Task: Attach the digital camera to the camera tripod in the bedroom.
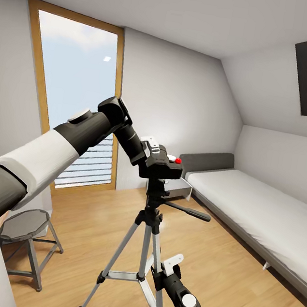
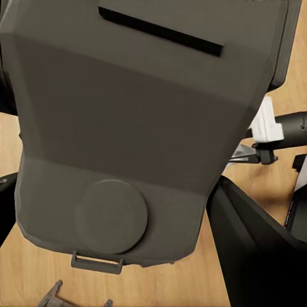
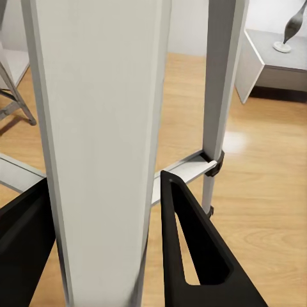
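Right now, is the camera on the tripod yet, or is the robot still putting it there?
Nearly done. The digital camera sits atop the camera tripod head, held there by the left gripper. The right gripper has its jaws around a tripod leg, steadying it. Left: confirm it is attached, then let go.

Black digital camera [image 1: 162, 160] with red button, silver-legged camera tripod [image 1: 142, 249], grey bed [image 1: 257, 212]
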You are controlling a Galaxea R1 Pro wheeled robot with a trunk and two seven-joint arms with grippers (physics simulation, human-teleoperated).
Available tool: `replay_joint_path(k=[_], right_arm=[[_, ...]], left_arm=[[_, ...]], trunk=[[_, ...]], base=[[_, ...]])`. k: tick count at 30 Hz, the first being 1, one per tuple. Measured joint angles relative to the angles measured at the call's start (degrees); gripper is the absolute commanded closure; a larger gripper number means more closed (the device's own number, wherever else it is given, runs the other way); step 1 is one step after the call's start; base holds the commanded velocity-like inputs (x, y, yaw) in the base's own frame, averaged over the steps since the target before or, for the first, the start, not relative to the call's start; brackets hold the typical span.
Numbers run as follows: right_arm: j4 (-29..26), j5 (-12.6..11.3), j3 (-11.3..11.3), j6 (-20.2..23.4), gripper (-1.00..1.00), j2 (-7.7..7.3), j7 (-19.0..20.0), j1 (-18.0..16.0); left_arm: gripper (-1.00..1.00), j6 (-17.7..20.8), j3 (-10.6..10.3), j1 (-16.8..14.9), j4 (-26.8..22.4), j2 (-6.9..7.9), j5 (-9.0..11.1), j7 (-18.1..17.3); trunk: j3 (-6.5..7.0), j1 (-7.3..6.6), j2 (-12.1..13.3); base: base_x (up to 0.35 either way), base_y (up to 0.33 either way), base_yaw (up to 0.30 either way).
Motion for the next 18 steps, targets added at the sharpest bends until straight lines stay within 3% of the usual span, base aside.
replay_joint_path(k=[18], right_arm=[[0.0,0.0,0.0,0.0,1.0,0.0,0.0,0.0]], left_arm=[[1.0,0.0,-0.1,0.0,0.0,0.56,0.0,0.0]], trunk=[[0.0,0.0,0.0]], base=[[0.0,0.0,0.0]])
